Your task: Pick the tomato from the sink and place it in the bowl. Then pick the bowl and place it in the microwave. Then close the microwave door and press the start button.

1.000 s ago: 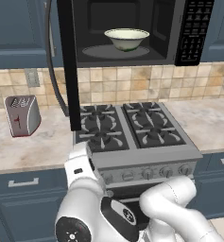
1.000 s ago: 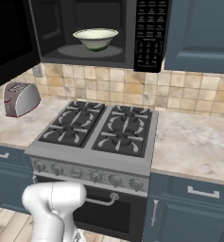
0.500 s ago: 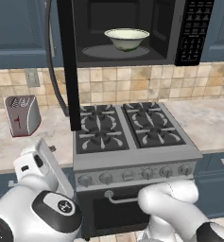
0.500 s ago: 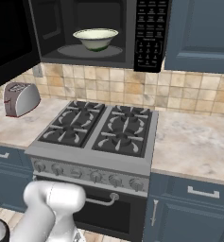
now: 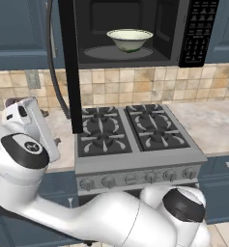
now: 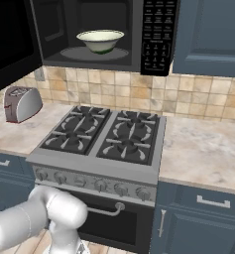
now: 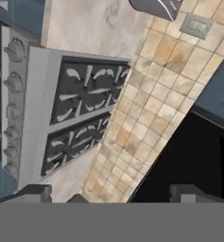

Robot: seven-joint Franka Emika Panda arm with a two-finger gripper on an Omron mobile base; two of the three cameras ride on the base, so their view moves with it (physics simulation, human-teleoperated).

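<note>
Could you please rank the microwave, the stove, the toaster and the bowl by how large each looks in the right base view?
1. stove, largest, though it is nearer the camera than the microwave
2. microwave, partly cut off at the top edge
3. bowl and toaster: too alike to rank

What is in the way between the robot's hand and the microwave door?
Nothing that I can see. The open gripper points up past the tiled wall at the black microwave door, which hangs open beside the stove, with only clear air between them.
</note>
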